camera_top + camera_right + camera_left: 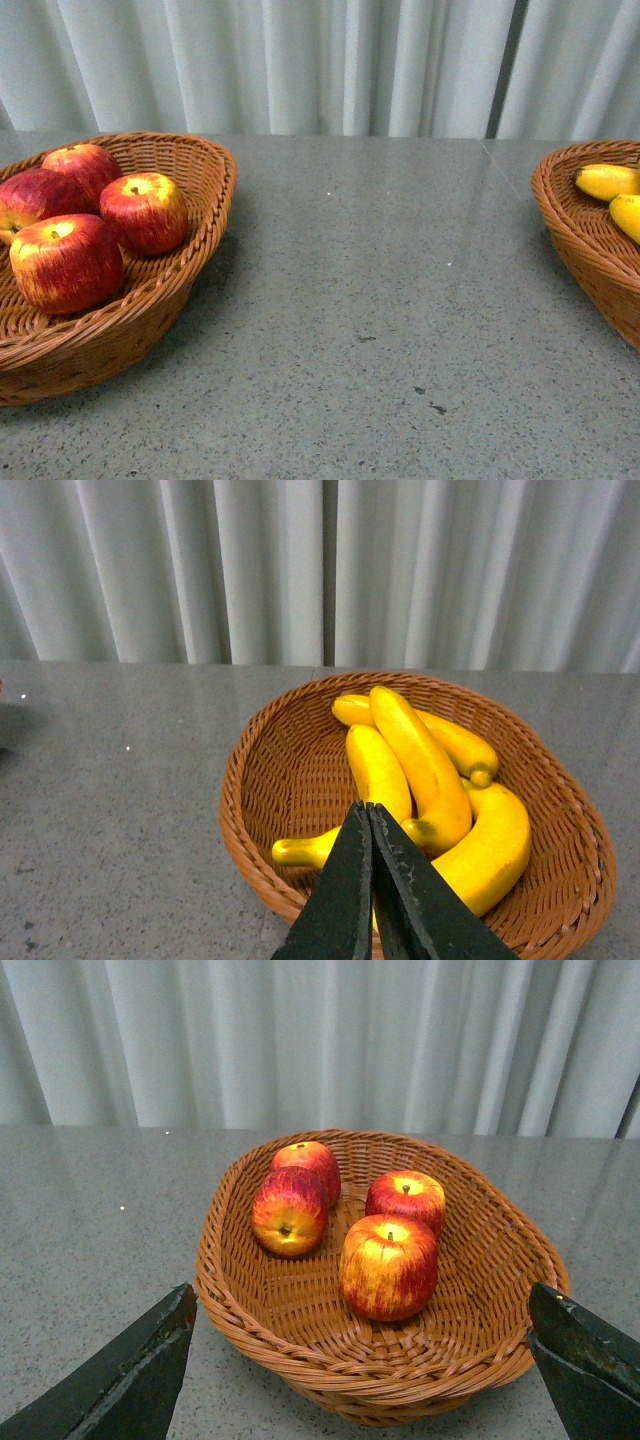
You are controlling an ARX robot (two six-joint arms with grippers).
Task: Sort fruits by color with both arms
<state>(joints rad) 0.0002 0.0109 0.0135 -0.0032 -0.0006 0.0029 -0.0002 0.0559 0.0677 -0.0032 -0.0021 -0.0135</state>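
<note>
A: What is the left black flat-fingered pincer (365, 1360) doing?
B: Its fingers (130, 1375) stand spread wide with nothing between them. Just beyond them sits the woven brown wicker basket (250, 1305), holding four glossy red apples with yellow-streaked tops (390, 1265). One apple is nearest the pincer, three lie further off, and two of those touch each other.

A: And the right black pincer (370, 880)?
B: Its fingers are pressed together, gripping nothing. Right past its tips is a second brown wicker basket (590, 870) with long curved bright yellow bananas (420, 765) piled across one another; I cannot count them for sure.

A: Where do the baskets stand?
B: Both on the grey speckled worktop (380, 300), well apart, before a pale pleated curtain (330, 60). The front view shows neither pincer.
</note>
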